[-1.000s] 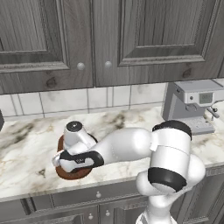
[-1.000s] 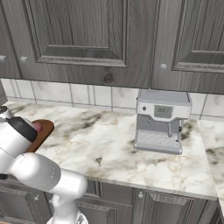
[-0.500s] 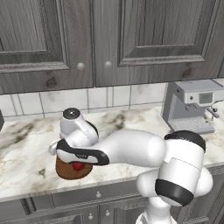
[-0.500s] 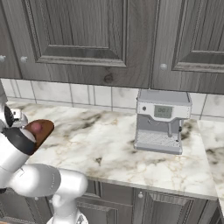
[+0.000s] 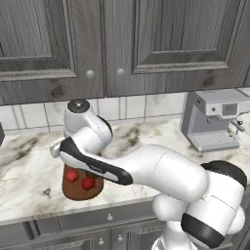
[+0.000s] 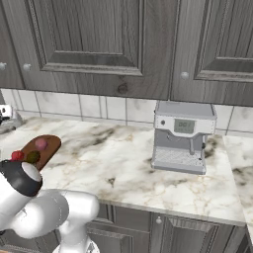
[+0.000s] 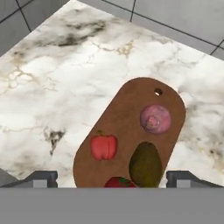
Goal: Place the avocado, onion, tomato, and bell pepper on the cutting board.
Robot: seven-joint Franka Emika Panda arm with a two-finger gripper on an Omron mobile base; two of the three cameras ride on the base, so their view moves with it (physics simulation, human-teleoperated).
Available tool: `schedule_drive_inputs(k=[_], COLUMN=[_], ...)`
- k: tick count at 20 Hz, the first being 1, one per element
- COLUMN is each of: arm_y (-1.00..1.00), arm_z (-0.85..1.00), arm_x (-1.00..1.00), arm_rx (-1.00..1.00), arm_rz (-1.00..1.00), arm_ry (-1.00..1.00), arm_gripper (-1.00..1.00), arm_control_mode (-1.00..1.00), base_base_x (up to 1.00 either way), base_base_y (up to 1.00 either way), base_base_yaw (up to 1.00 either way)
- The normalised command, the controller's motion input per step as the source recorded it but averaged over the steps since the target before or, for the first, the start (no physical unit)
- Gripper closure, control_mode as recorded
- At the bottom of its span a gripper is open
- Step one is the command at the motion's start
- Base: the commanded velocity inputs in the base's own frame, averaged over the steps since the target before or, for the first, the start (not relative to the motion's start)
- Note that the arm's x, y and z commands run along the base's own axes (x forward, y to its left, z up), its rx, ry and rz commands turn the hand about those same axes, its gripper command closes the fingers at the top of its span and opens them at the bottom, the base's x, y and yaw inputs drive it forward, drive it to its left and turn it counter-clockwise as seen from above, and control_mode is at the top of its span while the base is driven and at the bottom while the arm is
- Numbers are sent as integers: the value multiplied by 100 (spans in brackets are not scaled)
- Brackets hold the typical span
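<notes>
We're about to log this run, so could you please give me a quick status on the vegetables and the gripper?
Gripper open, above cutting board. Avocado, onion, tomato, bell pepper all on board. Nothing in the way.

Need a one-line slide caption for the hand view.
Open gripper above the cutting board holding onion, bell pepper, avocado and tomato.

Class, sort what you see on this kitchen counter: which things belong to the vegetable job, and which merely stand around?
Belong to the job:
cutting board
onion, on the board
avocado, on the board
bell pepper, on the board
tomato, on the board, at the picture's lower edge
pincer, open above the board

Merely standing around:
coffee machine
cabinet doors
</notes>
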Motion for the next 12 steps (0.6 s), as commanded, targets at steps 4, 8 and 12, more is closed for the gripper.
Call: schedule_drive_inputs(k=[4,8,12], arm_y=[-11,-45,-90], arm_z=[82,96,95], arm_x=[-88,-87,-77], arm_rx=[0,3,10], arm_rz=[0,0,0], arm_ry=[-25,-24,-14], arm_gripper=[-100,-100,-100], arm_control_mode=[-100,-100,-100], base_base_x=[0,0,0], base_base_y=[0,0,0], base_base_yaw=[0,0,0])
